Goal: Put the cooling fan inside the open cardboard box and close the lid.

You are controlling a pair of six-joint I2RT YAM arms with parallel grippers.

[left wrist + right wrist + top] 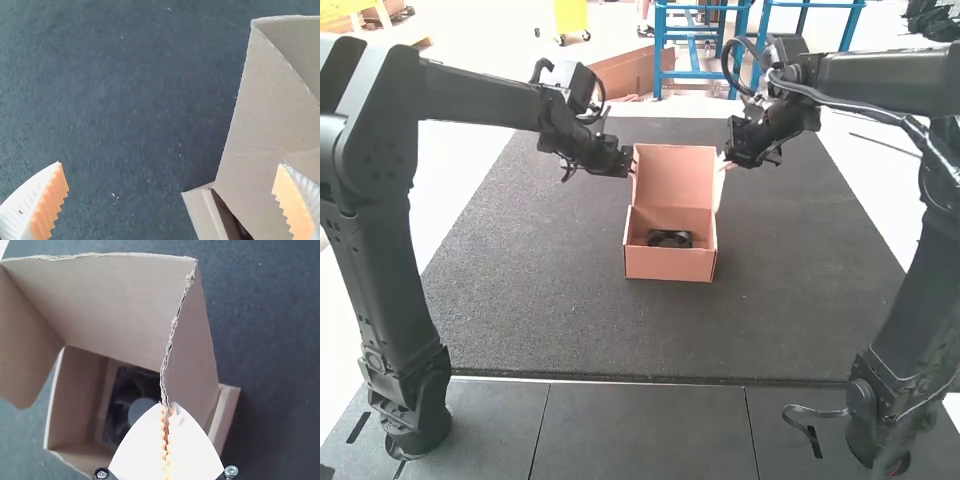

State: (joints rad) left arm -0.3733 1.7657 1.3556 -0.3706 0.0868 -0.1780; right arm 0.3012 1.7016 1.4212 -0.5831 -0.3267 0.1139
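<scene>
fan: cooling fan (670,239) lies inside the cardboard box (670,262), mid-frame in the high view
done: fan placed
remaining: lid (675,177) stands upright, not yet folded down
right gripper (167,426): pinched on the lid's side flap (192,365)
left gripper (623,164): spread wide, beside the lid's left edge
writing: none readable on the cardboard

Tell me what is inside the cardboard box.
The black cooling fan lies on the floor of the cardboard box. The box's front wall hides the fan's near edge and the floor beside it.
</scene>
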